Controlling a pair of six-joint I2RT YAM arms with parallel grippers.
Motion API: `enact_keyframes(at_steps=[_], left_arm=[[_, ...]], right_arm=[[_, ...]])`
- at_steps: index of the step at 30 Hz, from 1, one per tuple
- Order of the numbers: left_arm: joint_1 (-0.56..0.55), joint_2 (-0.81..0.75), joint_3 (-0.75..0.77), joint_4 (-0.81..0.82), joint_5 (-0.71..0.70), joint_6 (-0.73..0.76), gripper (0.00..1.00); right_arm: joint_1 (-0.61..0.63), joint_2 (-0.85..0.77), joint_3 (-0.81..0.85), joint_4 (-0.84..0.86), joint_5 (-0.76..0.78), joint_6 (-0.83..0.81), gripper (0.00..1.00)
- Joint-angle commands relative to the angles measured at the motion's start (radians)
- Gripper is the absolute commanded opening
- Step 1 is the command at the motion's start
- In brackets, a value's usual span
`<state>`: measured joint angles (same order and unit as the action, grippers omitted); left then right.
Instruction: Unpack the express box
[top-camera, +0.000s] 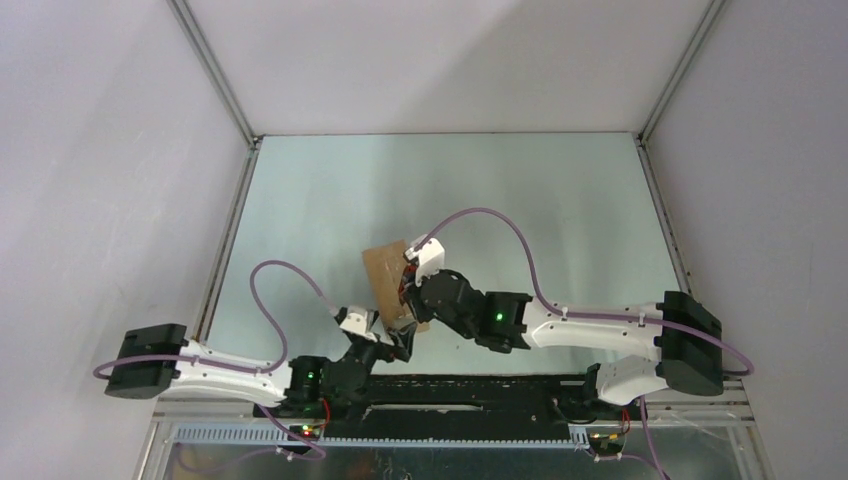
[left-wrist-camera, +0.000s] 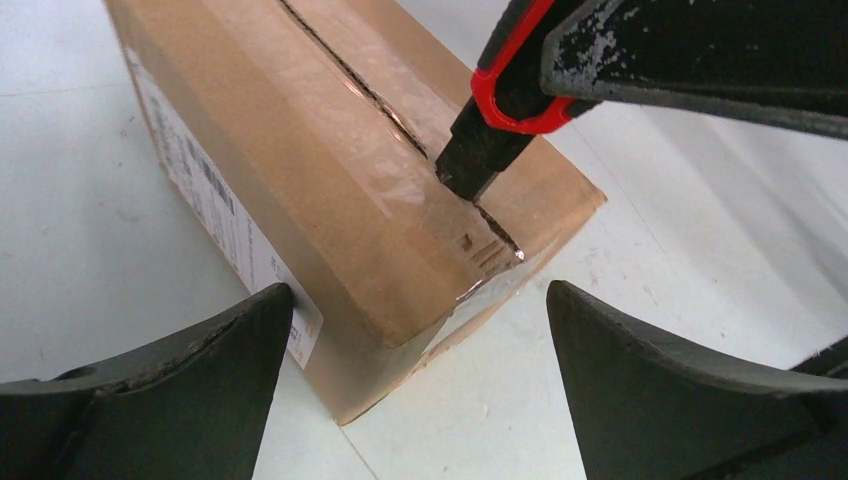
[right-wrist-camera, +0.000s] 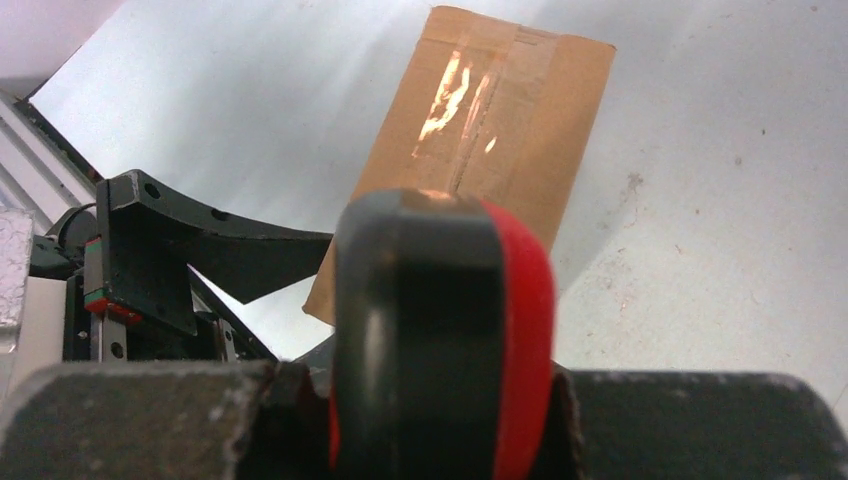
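Overhead, both arms are shown meeting at the express box (top-camera: 388, 272), which lies flat on the counter (top-camera: 560, 190), mid-width and nearer the bases than the far wall.

L arm: folded low, forearm swung inward, left hand (top-camera: 400, 338) levelled at the box's near end. Its fingers (left-wrist-camera: 190, 390) are spread fully and nothing is gripped. The near box corner is bracketed btw. them. The finger on the label side lies just beside the box (contact not resolvable); the other stands apart.

R arm: reached across from the right, wrist bent down over the box. The right hand (right-wrist-camera: 430, 410) is clamped on a red-and-black utility knife (left-wrist-camera: 500, 105), held tip-down and tilted. The tip is set on the clear tape (left-wrist-camera: 400, 195) at the top seam, close to the near end.

Box long axis: run near-to-far, far end skewed slightly left; the seam is aligned w/ it. A white label (left-wrist-camera: 215, 205) is carried on the box's left side face.
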<state>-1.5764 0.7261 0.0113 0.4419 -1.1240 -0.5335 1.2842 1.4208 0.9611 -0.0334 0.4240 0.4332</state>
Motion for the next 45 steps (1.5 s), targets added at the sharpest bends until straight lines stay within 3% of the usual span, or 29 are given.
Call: enact_keyframes(at_steps=[1, 12, 19, 22, 29, 38, 45], left_arm=[[0.045, 0.120, -0.053, 0.315, 0.079, 0.053, 1.00], [0.146, 0.373, 0.020, 0.550, 0.224, 0.108, 0.98], [0.229, 0.496, 0.085, 0.694, 0.485, 0.226, 0.97], [0.257, 0.564, 0.099, 0.748, 0.518, 0.215, 0.95], [0.293, 0.669, 0.164, 0.760, 0.372, 0.146, 0.90], [0.296, 0.634, 0.222, 0.589, 0.190, 0.037, 0.87], [0.283, 0.643, 0.245, 0.576, 0.112, -0.012, 0.84]], right_arm=[[0.004, 0.005, -0.018, -0.112, -0.035, 0.007, 0.00], [-0.033, -0.016, -0.018, -0.178, 0.005, 0.019, 0.00], [-0.087, -0.039, -0.025, -0.165, -0.034, -0.053, 0.00], [-0.102, -0.037, -0.025, -0.181, -0.038, -0.053, 0.00], [-0.092, -0.034, -0.039, -0.201, -0.046, -0.031, 0.00], [-0.071, -0.042, -0.024, -0.240, -0.061, 0.016, 0.00], [-0.028, -0.001, -0.015, -0.307, -0.037, 0.106, 0.00]])
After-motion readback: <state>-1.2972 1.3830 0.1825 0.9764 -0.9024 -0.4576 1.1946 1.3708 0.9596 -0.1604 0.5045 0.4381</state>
